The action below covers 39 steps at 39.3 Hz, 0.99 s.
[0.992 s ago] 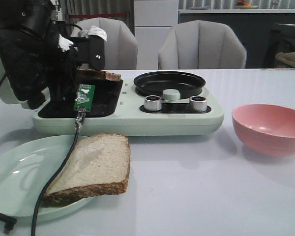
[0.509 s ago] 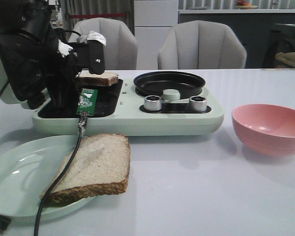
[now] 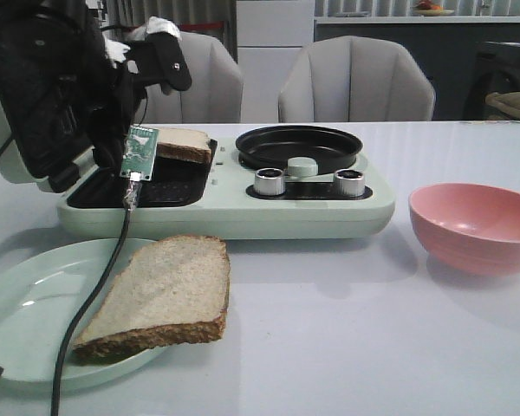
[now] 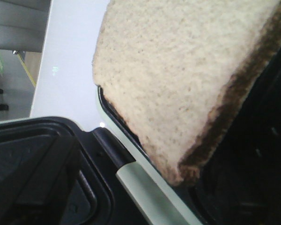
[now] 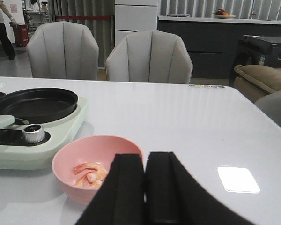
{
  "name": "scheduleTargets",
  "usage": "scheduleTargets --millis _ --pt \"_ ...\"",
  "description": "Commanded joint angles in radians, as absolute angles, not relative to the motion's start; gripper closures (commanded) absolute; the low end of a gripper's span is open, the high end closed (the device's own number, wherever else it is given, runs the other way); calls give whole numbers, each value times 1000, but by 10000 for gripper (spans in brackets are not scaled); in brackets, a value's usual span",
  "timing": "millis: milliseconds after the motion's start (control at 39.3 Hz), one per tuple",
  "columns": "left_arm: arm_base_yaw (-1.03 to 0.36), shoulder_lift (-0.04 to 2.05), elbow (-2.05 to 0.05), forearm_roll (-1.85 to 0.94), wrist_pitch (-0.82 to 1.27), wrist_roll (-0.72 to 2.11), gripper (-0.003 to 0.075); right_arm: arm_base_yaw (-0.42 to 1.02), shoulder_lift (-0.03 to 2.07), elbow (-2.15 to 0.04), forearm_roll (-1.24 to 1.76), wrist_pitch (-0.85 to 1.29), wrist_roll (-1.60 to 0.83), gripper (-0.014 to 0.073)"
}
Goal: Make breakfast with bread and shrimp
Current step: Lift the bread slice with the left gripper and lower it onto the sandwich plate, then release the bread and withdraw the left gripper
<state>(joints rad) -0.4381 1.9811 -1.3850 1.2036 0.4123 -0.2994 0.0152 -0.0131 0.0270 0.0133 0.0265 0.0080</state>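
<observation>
Right wrist view alone reveals the shrimp (image 5: 90, 173) lying inside the pink bowl (image 5: 65, 161); from the front the bowl's contents are hidden. Two bread slices are counted: one (image 3: 160, 295) half on the pale plate (image 3: 17, 303), one (image 3: 184, 143) on the open sandwich maker (image 3: 243, 204). The right gripper (image 5: 145, 161) is seen closed and empty. The left gripper (image 3: 124, 133) is open.
</observation>
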Motion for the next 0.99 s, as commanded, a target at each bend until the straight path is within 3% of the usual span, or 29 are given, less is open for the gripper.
scheduleTargets --millis 0,254,712,967 --pt "-447 1881 -1408 1107 455 -301 139 8 -32 10 0 -66 0 441" --pt "-447 1791 -1408 850 515 -140 139 8 -32 10 0 -66 0 441" --pt "-507 1510 -1406 490 607 -117 139 8 -32 10 0 -66 0 441" --pt "-469 1301 -1255 271 614 -36 139 8 -32 10 0 -66 0 441"
